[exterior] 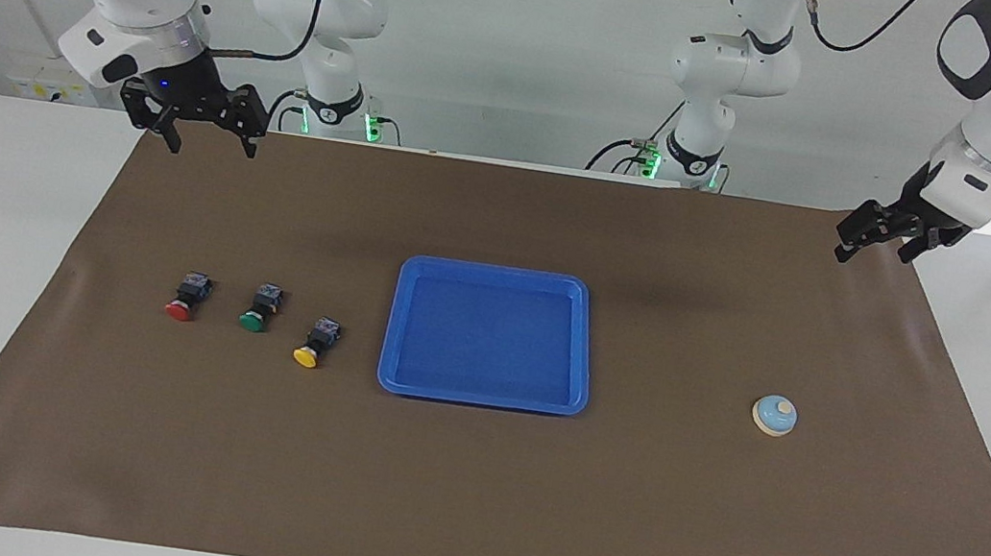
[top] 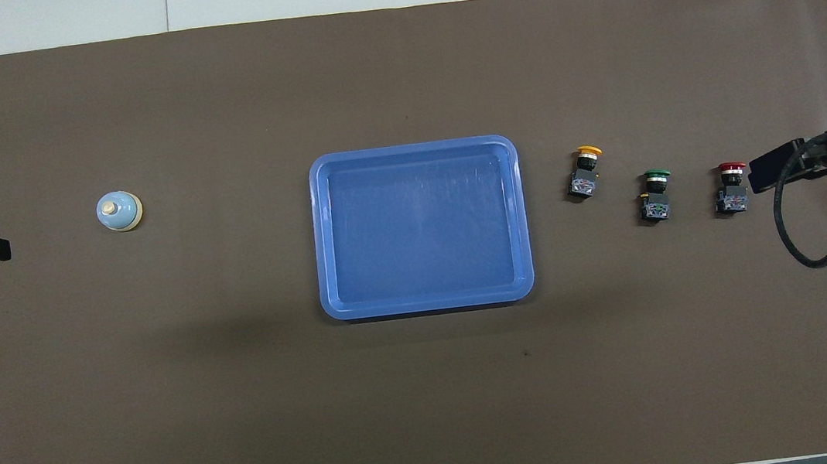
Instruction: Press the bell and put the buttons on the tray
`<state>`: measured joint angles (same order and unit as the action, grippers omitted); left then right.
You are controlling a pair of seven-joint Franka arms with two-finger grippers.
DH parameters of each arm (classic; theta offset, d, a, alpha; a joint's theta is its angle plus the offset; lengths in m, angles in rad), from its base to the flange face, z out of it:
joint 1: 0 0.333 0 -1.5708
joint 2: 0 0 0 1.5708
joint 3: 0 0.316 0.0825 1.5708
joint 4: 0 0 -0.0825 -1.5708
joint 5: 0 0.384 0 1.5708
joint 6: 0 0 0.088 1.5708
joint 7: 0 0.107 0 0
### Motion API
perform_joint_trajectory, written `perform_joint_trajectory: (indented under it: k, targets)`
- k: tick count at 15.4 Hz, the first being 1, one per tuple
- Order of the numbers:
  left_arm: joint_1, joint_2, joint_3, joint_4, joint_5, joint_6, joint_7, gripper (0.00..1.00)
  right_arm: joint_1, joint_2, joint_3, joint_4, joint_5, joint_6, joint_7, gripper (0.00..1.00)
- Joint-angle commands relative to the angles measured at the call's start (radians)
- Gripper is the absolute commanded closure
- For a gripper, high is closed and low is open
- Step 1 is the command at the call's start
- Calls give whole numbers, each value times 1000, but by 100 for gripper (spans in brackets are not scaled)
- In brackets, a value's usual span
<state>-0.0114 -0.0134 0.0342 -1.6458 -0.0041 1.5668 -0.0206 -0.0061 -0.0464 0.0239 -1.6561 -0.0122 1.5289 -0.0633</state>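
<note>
Right end effector (exterior: 210, 147): upper left of the facing frame, up in the air over the mat's (exterior: 463, 506) corner by its own base. Fingers apart, nothing between them.
Red button (exterior: 183, 299): left of centre, first in the row, lying on its side on the mat. Risk: the cap is round, so a pinch across it may squirt the button out. The black body looks like the safer hold.
Green button (exterior: 258, 311): next in the row, just beside red. Risk: open fingers coming down on one may knock its neighbour.
Yellow button (exterior: 313, 346): last in the row, lower in the frame, near the tray but not touching it. Risk: a nudge could push it against the rim.
Tray (exterior: 397, 322): centre of frame, nothing in it. Risk: a button let go from too high may bounce or roll on the smooth floor; the rim is shallow.
Bell (exterior: 774, 415): right of centre, upright, alone on the mat, well apart from the tray. Risk: an off-centre push misses the knob and slides the bell instead.
Left end effector (exterior: 874, 252): upper right of frame, raised over the mat's edge, well away from the bell. Fingers apart, holding nothing. Risk: spread tips could straddle the knob rather than press it.
</note>
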Motion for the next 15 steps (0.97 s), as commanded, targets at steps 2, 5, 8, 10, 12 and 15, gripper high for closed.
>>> perform_joint_trajectory:
  k: [2, 5, 8, 10, 12, 15]
  targets:
    - [-9, -28, 0, -14, 15, -42, 31, 0, -11, -16, 8, -8, -6, -12, -21, 0]
    - [-10, -28, 0, -14, 15, -42, 31, 0, -3, -21, 8, -24, 3, -1, -14, 0]
    - [-10, -29, 0, -14, 15, -42, 31, 0, 9, -52, 16, -101, 3, 109, 84, 0]
    - [-10, -31, 0, -16, 15, -51, 30, 0, 34, -61, 18, -169, 3, 180, 138, 0]
    - [-9, -30, 3, -14, 15, -39, 22, 0, 52, -60, 18, -227, 3, 261, 164, 0]
    - [1, -30, 3, -14, 15, -44, 22, 0, 95, 9, 18, -252, 2, 350, 302, 0]
